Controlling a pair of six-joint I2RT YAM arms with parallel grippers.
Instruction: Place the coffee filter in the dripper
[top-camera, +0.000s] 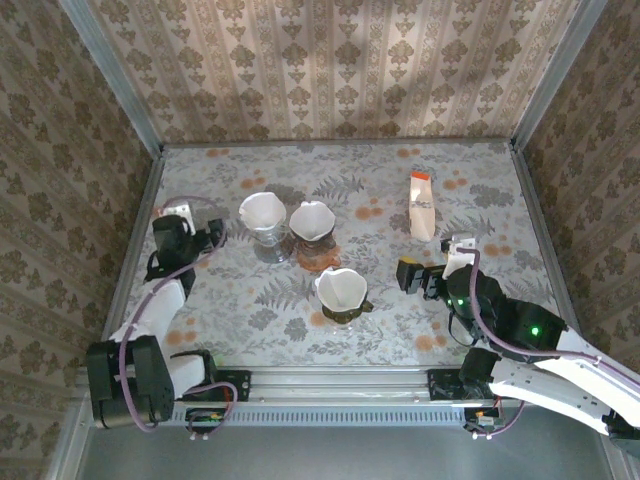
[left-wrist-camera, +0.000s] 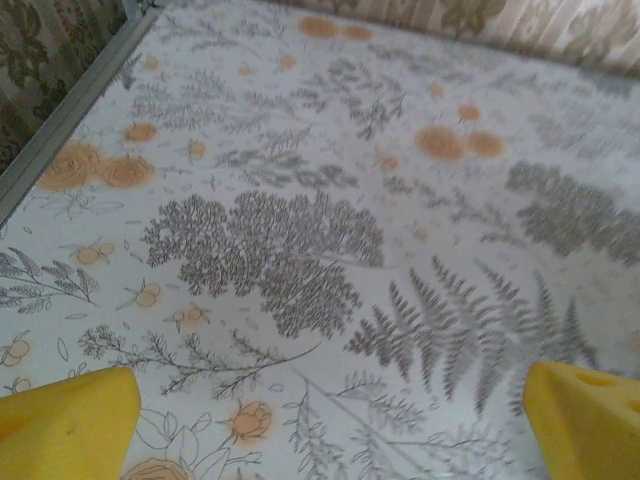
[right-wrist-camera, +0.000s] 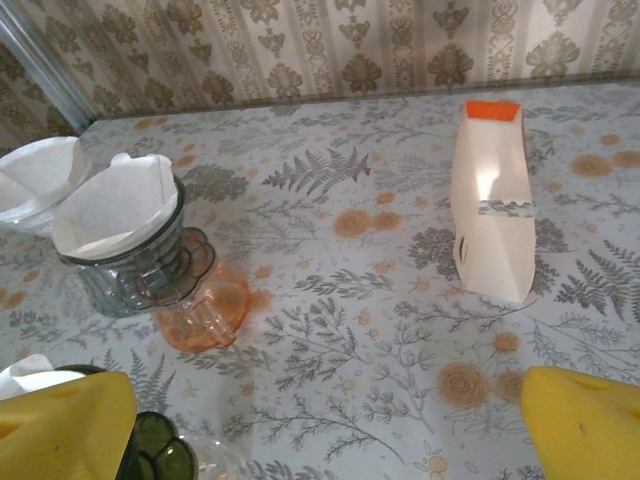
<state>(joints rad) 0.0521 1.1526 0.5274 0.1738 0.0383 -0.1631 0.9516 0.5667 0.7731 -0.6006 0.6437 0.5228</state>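
Left pincer (left-wrist-camera: 330, 415) spread over table (left-wrist-camera: 300, 200); right wrist adds paper pouch (right-wrist-camera: 490, 210), dripper (right-wrist-camera: 112, 285).

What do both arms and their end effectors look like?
The left arm and right arm have white links, black joints, looping purple cables; a green light glows on the right one. The left end effector and right end effector are black, with blocky yellow pads.

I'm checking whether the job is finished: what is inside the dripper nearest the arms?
A white paper filter sits open inside the dark dripper. The paper covers the dripper's inner walls and bottom, so those cannot be seen.
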